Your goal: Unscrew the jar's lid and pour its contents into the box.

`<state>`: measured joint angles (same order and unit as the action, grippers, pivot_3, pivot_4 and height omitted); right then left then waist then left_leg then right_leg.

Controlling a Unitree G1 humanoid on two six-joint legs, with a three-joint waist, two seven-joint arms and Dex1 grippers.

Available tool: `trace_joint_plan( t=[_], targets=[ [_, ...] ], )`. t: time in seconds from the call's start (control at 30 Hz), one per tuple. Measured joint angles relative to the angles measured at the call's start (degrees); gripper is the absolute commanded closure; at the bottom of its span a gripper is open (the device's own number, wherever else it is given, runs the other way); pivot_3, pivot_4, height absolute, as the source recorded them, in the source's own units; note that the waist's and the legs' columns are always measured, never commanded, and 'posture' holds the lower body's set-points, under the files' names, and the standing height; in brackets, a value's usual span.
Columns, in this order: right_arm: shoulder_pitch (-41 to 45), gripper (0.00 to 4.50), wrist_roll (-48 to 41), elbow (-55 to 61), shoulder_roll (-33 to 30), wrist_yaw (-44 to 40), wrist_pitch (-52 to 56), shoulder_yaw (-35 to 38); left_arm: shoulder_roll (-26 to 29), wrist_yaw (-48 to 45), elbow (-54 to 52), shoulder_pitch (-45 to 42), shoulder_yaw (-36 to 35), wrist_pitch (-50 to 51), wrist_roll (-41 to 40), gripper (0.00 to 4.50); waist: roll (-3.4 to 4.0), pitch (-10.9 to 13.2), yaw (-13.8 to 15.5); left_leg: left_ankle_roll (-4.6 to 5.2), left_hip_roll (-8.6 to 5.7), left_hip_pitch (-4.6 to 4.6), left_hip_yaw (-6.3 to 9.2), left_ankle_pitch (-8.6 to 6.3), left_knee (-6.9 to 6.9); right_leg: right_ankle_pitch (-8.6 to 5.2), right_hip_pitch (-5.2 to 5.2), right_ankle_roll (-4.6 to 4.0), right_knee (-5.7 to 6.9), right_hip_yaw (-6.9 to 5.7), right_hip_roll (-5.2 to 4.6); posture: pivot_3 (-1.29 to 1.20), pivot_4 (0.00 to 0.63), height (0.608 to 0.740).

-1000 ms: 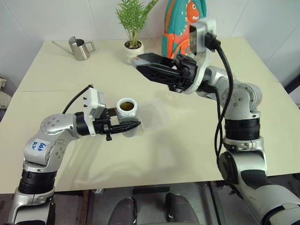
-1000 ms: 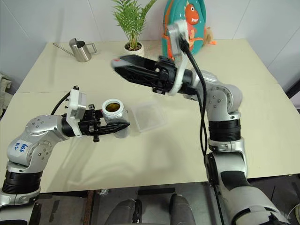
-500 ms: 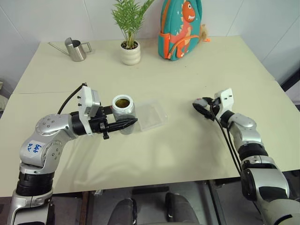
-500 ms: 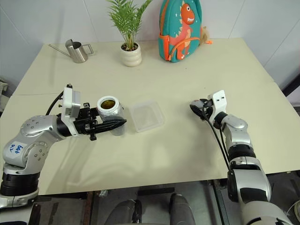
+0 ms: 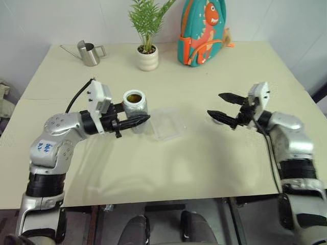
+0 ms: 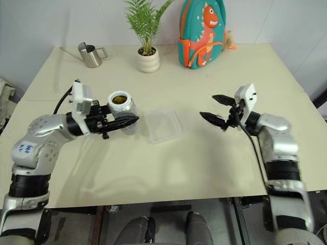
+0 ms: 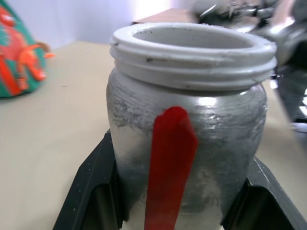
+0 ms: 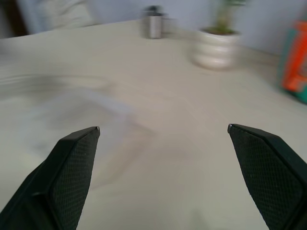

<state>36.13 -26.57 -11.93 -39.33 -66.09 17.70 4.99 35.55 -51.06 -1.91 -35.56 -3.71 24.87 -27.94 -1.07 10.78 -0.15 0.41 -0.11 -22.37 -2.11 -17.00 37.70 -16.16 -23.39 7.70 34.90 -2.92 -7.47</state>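
Observation:
My left gripper (image 5: 140,118) is shut on the jar (image 5: 136,108) and holds it upright well above the table, left of the box (image 5: 167,124). The jar's mouth is open, and yellow-brown contents (image 5: 134,97) show inside. In the left wrist view the jar (image 7: 192,124) with its red stripe sits between both fingers. On the right side of the table my right gripper (image 5: 215,104) hangs open and points toward the box, with nothing between its fingers (image 8: 72,163). A faint grey patch (image 5: 216,119) under its lower finger may be the lid; I cannot tell.
Along the far edge of the cream table (image 5: 168,168) stand a steel watering can (image 5: 90,52), a white plant pot (image 5: 147,57) and a teal dinosaur backpack (image 5: 202,30). The box lies between the two grippers.
My right gripper swung from high over the table's middle down to the right side and opened. The left gripper carried the jar a little forward. The camera view shifted only very slightly.

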Motion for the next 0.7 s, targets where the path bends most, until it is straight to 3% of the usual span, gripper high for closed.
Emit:
trace_joint_plan(
  t=[0.13, 0.4, 0.57, 0.7],
  targets=[
    [-3.35, 0.01, -1.95, 8.38, -1.68, -0.77, 7.0, -0.78, -1.43, 2.33, 9.31, -7.23, 4.93, -5.22, 8.78, 2.57, 0.0, 0.0, 0.49, 0.1, -0.11, -0.08, -0.17, -0.05, 0.21, 0.08, 0.03, 0.08, -0.01, -0.02, -0.04, 0.0, 0.15, 0.74],
    [-7.46, 0.01, -1.18, 13.25, -1.67, 3.15, 7.34, -0.41, -3.46, 4.29, 23.26, -13.34, 14.01, -22.24, 24.64, 2.57, -0.01, 0.0, 0.92, 0.17, -0.18, -0.3, -0.49, -0.1, 0.28, 0.12, -0.09, 0.13, -0.12, -0.1, 0.02, 0.0, 0.15, 0.74],
    [-10.73, 0.01, -1.32, 15.67, -0.33, 5.48, 7.67, -0.31, -3.45, 19.29, 31.09, -18.71, 19.11, -40.06, 42.0, 2.57, -0.02, 0.01, 1.59, 0.17, -0.23, -0.54, -0.5, -0.1, 0.4, 0.18, -0.22, 0.18, -0.17, -0.13, 0.0, 0.0, 0.15, 0.74],
    [-12.44, 0.01, -1.71, 18.49, 1.36, 7.53, 8.55, -0.41, -2.8, 38.08, 34.48, -23.49, 24.47, -51.6, 59.17, 2.57, -0.02, 0.01, 1.73, 0.21, -0.27, -0.63, -0.49, -0.11, 0.43, 0.22, -0.23, 0.24, -0.24, -0.15, -0.02, 0.0, 0.15, 0.74]
  ],
)
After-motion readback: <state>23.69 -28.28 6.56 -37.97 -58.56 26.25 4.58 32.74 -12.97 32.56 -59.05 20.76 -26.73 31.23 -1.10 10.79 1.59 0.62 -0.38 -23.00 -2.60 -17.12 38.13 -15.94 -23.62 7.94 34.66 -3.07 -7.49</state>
